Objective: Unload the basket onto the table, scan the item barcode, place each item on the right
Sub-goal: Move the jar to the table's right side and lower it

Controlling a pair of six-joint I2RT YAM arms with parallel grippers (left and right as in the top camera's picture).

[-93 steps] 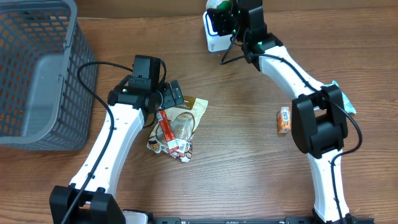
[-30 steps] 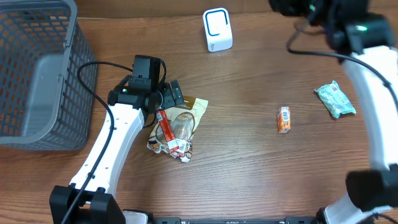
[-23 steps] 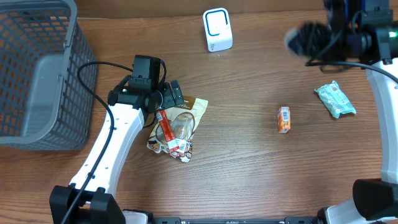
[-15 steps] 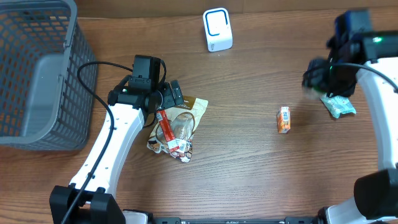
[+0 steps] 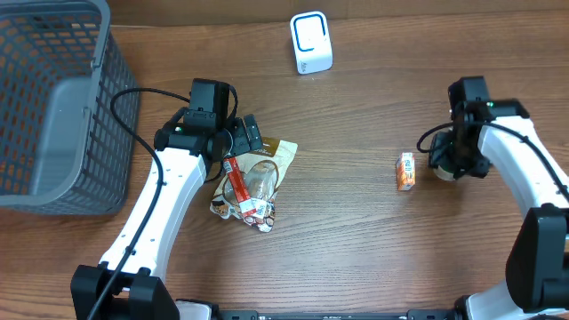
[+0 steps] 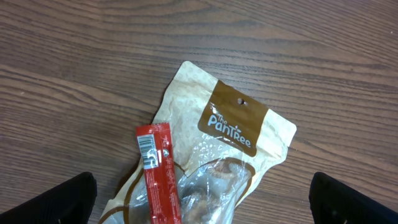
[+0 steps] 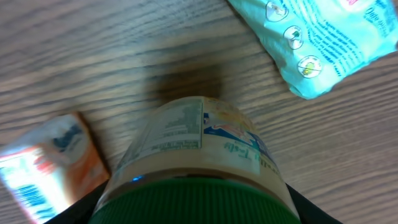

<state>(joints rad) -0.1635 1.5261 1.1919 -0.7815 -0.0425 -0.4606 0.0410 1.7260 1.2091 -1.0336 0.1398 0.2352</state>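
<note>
Jar (image 7: 198,146) lowered, seemingly gripped, right claw (image 5: 449,165) obscured

A green-capped, cream-labelled bottle (image 7: 199,149), an orange packet (image 5: 406,171) and a teal wrapper (image 7: 323,43) above a brown wood-grain table (image 5: 356,240).

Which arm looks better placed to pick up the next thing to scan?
Left, likely: the left gripper hangs open right over the pouch and red stick, while the right gripper is shut on a jar beside the orange packet.
</note>
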